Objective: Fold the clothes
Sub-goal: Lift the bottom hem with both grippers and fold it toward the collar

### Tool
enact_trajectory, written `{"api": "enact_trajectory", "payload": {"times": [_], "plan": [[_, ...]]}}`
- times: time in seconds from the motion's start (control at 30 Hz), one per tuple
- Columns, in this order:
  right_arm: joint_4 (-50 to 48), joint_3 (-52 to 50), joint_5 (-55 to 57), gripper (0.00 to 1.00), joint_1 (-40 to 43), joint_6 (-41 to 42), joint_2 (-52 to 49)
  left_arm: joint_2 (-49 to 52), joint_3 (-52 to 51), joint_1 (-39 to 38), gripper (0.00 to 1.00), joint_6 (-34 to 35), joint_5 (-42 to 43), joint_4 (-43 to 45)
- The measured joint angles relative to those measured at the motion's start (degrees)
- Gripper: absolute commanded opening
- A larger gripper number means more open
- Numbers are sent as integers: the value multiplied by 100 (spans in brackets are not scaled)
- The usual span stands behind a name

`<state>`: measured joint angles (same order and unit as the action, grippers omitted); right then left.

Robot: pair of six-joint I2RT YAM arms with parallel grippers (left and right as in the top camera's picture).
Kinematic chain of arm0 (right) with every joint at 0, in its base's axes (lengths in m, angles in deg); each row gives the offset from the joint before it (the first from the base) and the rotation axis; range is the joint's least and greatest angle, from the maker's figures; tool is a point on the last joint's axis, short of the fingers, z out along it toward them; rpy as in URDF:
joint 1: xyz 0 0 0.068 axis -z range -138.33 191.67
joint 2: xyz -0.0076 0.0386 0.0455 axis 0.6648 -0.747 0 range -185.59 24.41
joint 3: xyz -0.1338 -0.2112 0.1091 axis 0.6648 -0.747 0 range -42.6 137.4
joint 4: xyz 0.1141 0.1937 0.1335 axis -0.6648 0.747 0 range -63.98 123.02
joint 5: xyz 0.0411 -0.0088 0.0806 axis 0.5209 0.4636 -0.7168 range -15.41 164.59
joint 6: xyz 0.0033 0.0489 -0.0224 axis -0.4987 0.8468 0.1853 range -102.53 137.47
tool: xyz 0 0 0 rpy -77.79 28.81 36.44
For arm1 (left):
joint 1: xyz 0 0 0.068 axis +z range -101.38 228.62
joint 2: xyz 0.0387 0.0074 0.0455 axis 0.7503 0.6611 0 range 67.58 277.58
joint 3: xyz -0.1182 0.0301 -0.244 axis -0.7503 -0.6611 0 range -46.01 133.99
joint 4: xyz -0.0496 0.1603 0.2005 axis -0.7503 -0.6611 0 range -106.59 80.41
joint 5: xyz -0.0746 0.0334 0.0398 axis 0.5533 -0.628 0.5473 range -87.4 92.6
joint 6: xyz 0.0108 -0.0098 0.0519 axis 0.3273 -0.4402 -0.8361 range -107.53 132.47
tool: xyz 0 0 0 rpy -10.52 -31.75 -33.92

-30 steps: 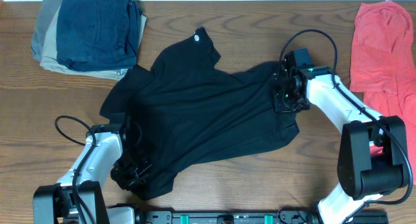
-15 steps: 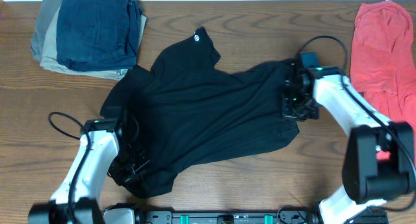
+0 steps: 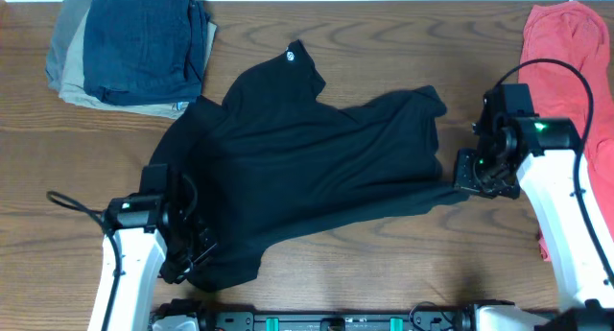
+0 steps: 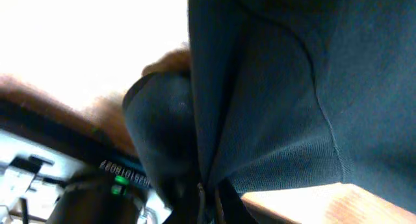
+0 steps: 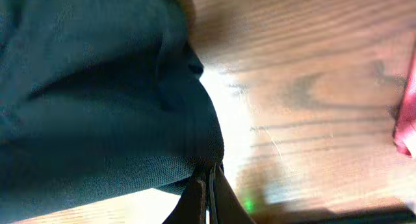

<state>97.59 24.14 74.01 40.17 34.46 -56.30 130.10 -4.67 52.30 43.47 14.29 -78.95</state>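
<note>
Long black garment point(image 3: 307, 163) spread on worktop point(image 3: 384, 43), stretched between both pincers. Its lower hem clamped in fully closed left pincer point(image 3: 190, 257). Opposite corner pinched in fully closed right pincer point(image 3: 468, 177), fabric pulled toward it.

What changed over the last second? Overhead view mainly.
The right tool, shut on the black garment's right edge, moved right and toward the near table edge, dragging that side outward. The left tool kept the lower-left corner roughly in place while its arm swung slightly left. Unchanged: the folded navy and khaki pile, the red-pink shirt, and the garment's top end.
</note>
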Motion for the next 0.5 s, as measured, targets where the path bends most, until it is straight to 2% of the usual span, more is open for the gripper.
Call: {"api": "enact_trajectory", "payload": {"times": [0.3,0.5], "plan": [[284,-4,46,1,0,260,643,-297,1259,0,6,-153,0,-710],[466,-4,50,1,0,356,697,-317,1521,0,6,-216,0,-540]]}}
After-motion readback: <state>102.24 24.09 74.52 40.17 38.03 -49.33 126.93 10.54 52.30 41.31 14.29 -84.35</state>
